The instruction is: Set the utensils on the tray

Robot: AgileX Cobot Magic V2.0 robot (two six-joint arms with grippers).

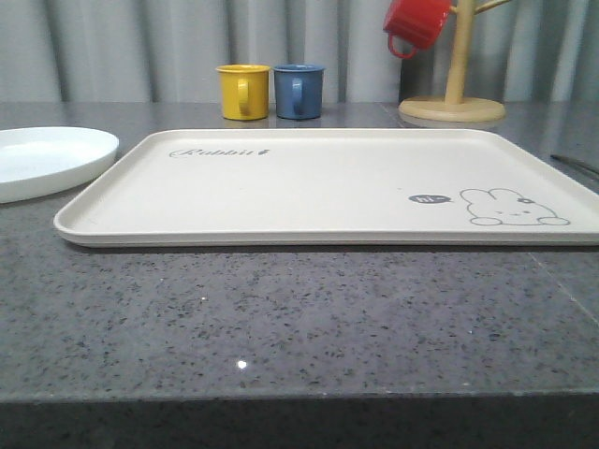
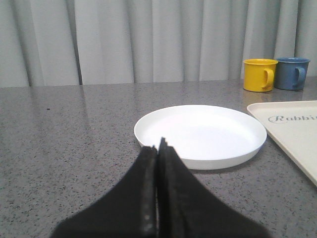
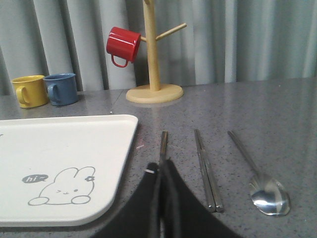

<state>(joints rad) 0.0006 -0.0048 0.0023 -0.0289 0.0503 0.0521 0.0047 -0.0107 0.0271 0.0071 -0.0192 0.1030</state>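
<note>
Tray empty at frame centre. Both hands pinched shut, holding nothing. Right hand sits right over the fork, handle running straight away from it; chopsticks and spoon lie parallel, lower right. I'd use the right arm.

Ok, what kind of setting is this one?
Probably a staged kitchen or dining tabletop: a speckled grey stone-look counter, a wooden mug tree holding a red mug, and a plain grey curtain behind.

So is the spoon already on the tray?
No, in the right wrist view the spoon lies on the grey countertop beside the chopsticks, off the tray.
</note>
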